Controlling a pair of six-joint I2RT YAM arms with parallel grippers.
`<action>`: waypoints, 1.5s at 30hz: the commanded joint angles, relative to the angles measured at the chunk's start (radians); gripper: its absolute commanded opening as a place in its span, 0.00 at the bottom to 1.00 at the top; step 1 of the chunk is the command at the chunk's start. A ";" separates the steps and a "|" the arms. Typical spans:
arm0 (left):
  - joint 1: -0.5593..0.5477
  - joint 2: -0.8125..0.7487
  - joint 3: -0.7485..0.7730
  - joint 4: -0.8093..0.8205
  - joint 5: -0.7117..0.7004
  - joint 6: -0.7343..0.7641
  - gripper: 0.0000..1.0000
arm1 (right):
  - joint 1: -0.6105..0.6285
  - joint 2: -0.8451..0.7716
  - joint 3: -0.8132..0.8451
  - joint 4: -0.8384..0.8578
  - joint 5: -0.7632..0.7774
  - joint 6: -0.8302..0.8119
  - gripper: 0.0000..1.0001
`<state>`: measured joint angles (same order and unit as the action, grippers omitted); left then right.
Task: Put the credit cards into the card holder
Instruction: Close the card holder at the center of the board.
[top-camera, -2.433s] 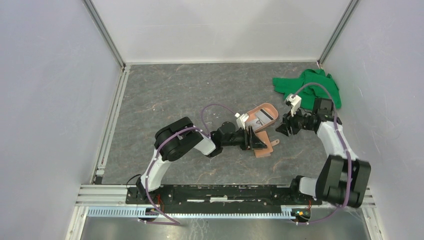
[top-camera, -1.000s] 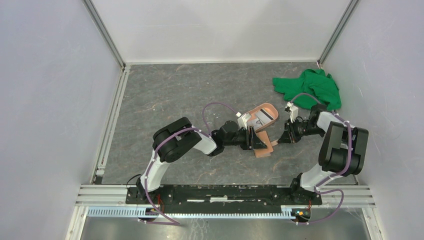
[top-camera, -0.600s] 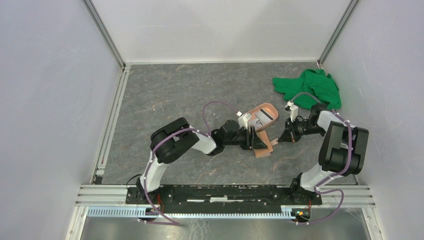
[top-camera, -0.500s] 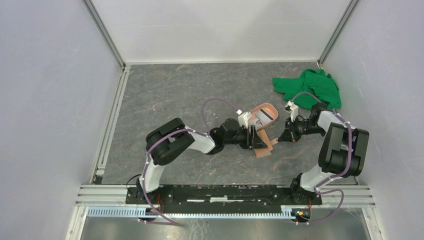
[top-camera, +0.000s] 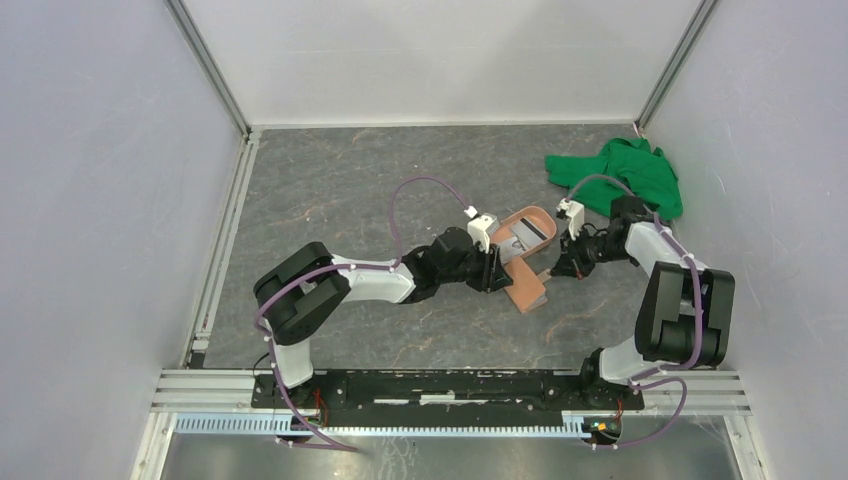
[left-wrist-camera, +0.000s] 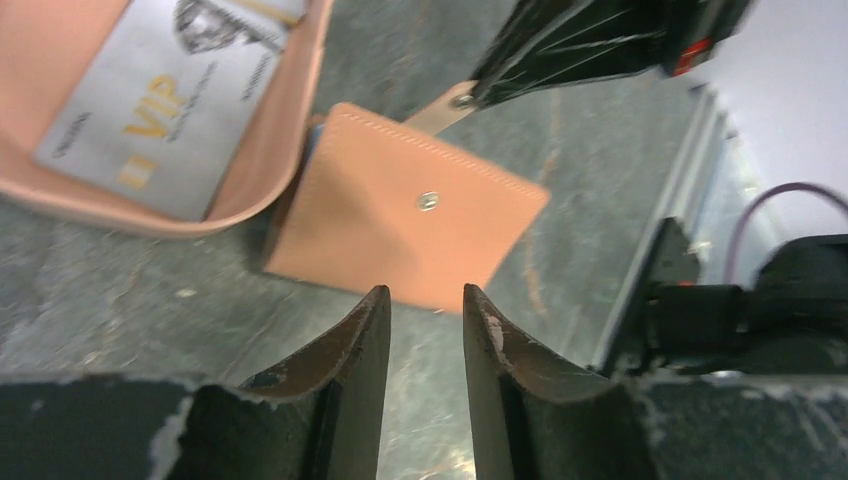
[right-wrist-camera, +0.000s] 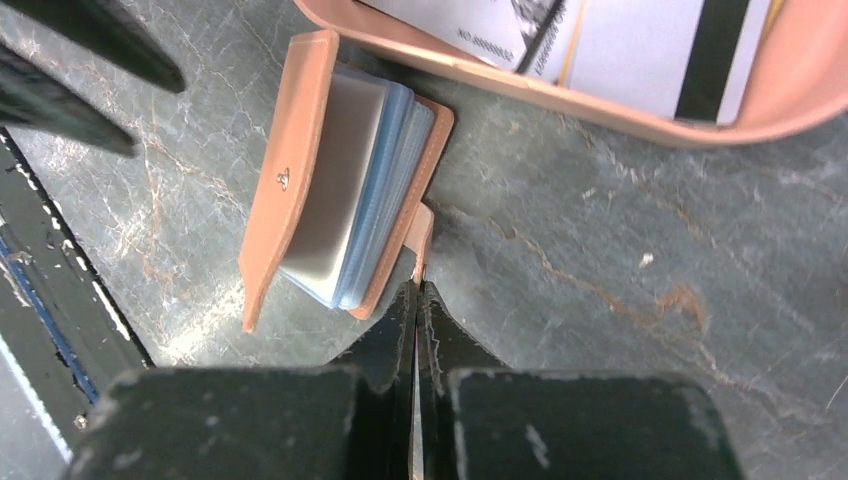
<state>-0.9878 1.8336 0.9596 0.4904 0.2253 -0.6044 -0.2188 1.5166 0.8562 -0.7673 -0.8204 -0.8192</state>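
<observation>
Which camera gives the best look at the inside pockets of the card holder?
The right wrist view: the card holder gapes slightly, its clear sleeves showing edge-on. The left wrist view shows only its closed outer cover with the snap stud; the top view shows the card holder only as a small tan patch.

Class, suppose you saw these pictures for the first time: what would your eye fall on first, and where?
The tan card holder lies mid-table, slightly agape, the right tool shut on its snap tab and the left tool open just short of it. Just beyond it a pink tray holds loose cards, and a green cloth lies crumpled at the far right corner.
</observation>
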 joint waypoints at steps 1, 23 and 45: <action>0.006 -0.013 0.056 -0.173 -0.126 0.204 0.39 | 0.061 -0.056 0.026 0.076 0.055 0.011 0.00; 0.006 -0.064 0.000 -0.094 -0.121 0.223 0.41 | 0.369 -0.020 0.064 0.102 0.076 0.004 0.00; 0.004 0.133 0.115 -0.197 -0.116 0.182 0.30 | 0.370 -0.040 0.093 0.062 0.064 -0.071 0.00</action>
<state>-0.9829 1.9396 1.0401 0.3374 0.1383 -0.4023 0.1486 1.5005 0.9199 -0.6888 -0.6998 -0.8352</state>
